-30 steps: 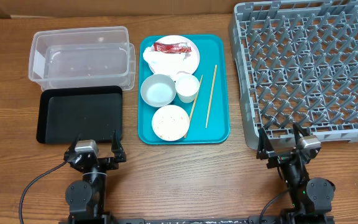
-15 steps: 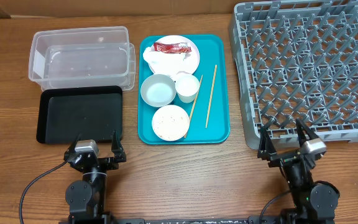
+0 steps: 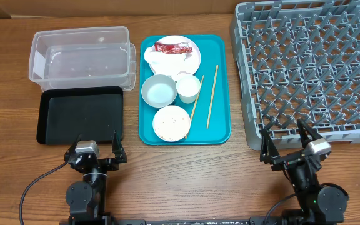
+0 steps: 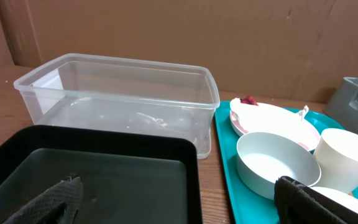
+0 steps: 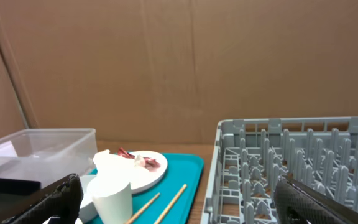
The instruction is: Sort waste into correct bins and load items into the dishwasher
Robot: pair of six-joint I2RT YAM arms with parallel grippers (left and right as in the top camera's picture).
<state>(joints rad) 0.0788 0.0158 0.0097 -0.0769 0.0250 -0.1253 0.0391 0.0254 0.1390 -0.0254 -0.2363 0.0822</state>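
Either side of the flat teal plastic tray (image 3: 221, 122), left gripper (image 3: 96, 139) and right gripper (image 3: 282, 132) gape empty, sorting seemingly unstarted; its crumpled white paper napkin (image 3: 163, 61) likely wants fetching first.

Clear glossy plastic tub (image 3: 83, 57), wooden table (image 3: 186, 175)

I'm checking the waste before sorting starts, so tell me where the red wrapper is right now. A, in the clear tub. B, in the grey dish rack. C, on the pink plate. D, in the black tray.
C: the overhead view shows the red wrapper lying at the far edge of the pink plate, which sits on the teal tray.
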